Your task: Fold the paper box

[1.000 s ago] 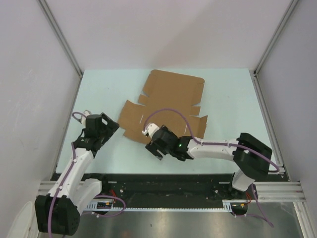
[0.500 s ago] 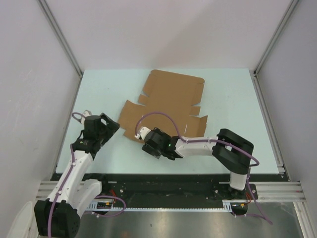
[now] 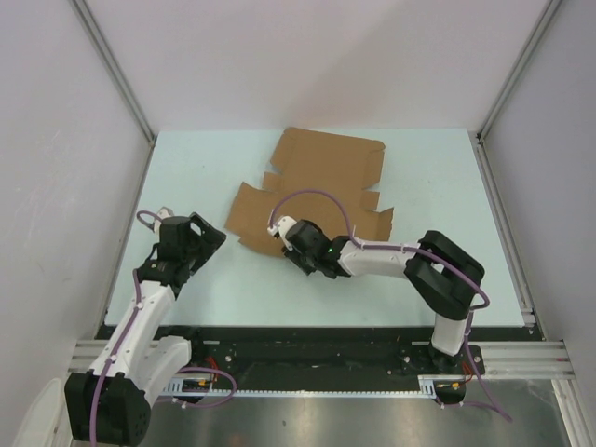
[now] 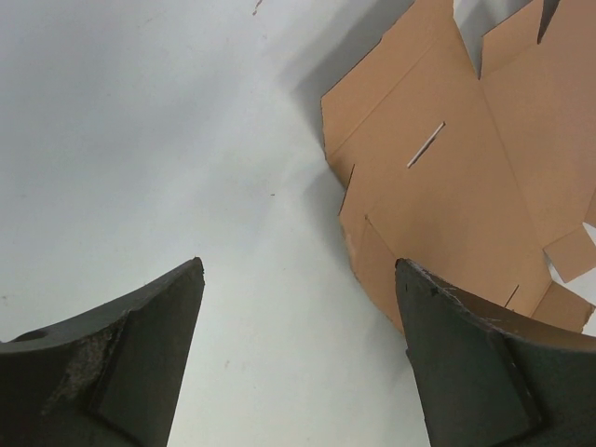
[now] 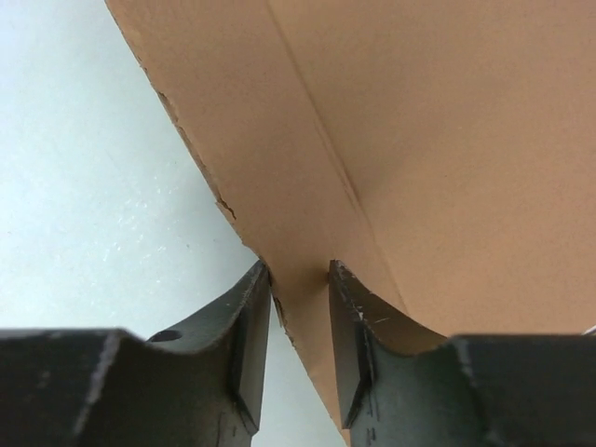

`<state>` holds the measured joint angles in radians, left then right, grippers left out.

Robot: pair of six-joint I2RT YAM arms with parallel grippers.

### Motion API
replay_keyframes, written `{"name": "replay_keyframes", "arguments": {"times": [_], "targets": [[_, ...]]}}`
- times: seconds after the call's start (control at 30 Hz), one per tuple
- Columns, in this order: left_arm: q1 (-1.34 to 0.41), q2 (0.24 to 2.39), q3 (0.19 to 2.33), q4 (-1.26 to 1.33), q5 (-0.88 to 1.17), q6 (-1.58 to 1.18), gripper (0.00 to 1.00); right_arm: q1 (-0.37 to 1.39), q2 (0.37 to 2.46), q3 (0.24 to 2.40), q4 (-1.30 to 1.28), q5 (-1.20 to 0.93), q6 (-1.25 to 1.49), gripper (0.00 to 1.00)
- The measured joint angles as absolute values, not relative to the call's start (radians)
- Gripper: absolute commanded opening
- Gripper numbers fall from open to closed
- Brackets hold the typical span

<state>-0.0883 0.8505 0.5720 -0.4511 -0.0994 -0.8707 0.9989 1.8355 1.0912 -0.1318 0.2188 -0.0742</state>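
On the table (image 3: pixel 438 186) the flat paper box (image 3: pixel 326 177) lies mid-table, its near-left flap now pinched by the right gripper (image 5: pixel 298 307), whose jaws just slid in and narrowed, readying a fold; the left gripper (image 4: pixel 298 279) hangs nearby, jaws wide.

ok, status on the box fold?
Left gripper open, empty. Right gripper jaws narrow on brown cardboard die-cut sheet's near edge, grip unconfirmed. Nothing blocking.

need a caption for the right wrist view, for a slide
Right gripper, fingers narrowly apart, at the rough edge of the brown paper box beside a crease, pale table behind.
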Motion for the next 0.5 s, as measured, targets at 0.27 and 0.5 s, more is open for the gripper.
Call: {"name": "replay_keyframes", "arguments": {"times": [0.27,0.5], "targets": [[-0.088,0.851,0.572,-0.451,-0.097,-0.871,0.89,0.907,1.756,1.094,-0.155,0.106,-0.024,0.19],[-0.088,0.870,0.572,-0.442,-0.093,-0.871,0.89,0.836,1.685,1.094,-0.205,-0.043,0.064,0.07]]}}
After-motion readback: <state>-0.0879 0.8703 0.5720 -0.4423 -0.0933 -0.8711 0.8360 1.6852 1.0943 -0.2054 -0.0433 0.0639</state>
